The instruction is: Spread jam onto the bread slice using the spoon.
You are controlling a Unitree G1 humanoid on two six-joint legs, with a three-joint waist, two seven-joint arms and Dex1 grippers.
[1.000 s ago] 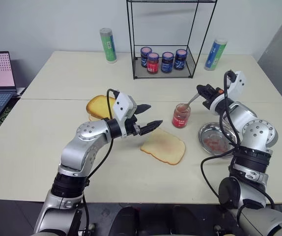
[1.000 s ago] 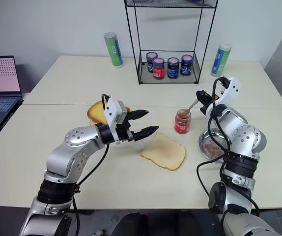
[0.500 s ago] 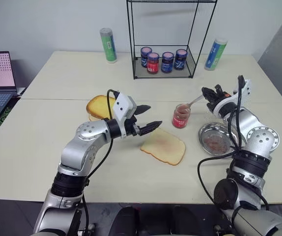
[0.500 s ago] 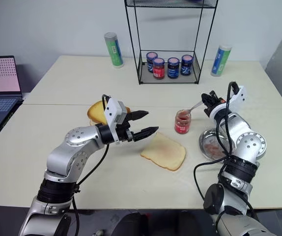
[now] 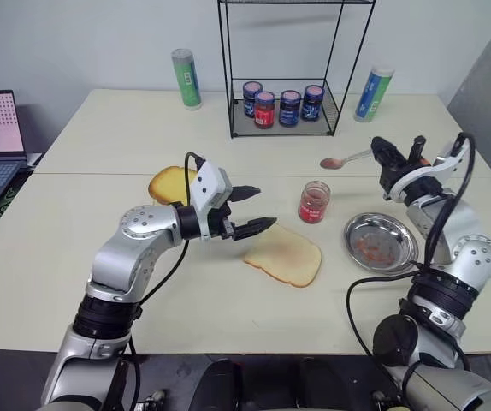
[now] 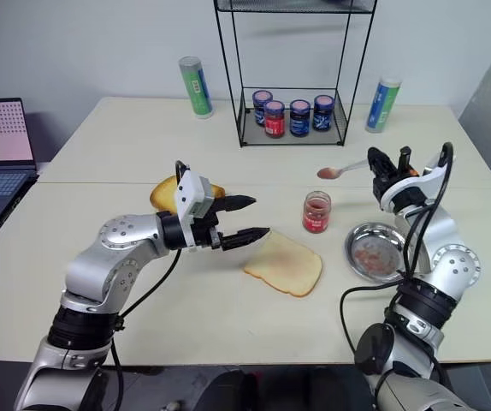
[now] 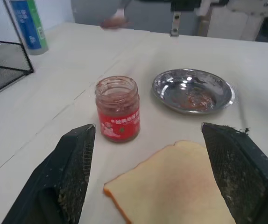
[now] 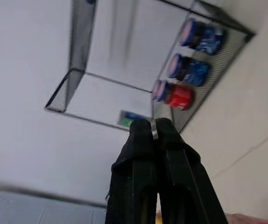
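Spoon (image 5: 345,160) is pinched by the closed right gripper (image 5: 381,151), its handle end hidden between the fingers; left gripper (image 5: 256,208) gapes wide, holding nothing.

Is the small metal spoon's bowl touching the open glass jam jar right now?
Apart. In the left eye view the small metal spoon, held in the right gripper, hangs in the air clear of the open glass jam jar.

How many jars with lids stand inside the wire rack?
4, side by side on the rack's bottom shelf: blue jar, red jar, blue jar, blue jar. None seems hidden.
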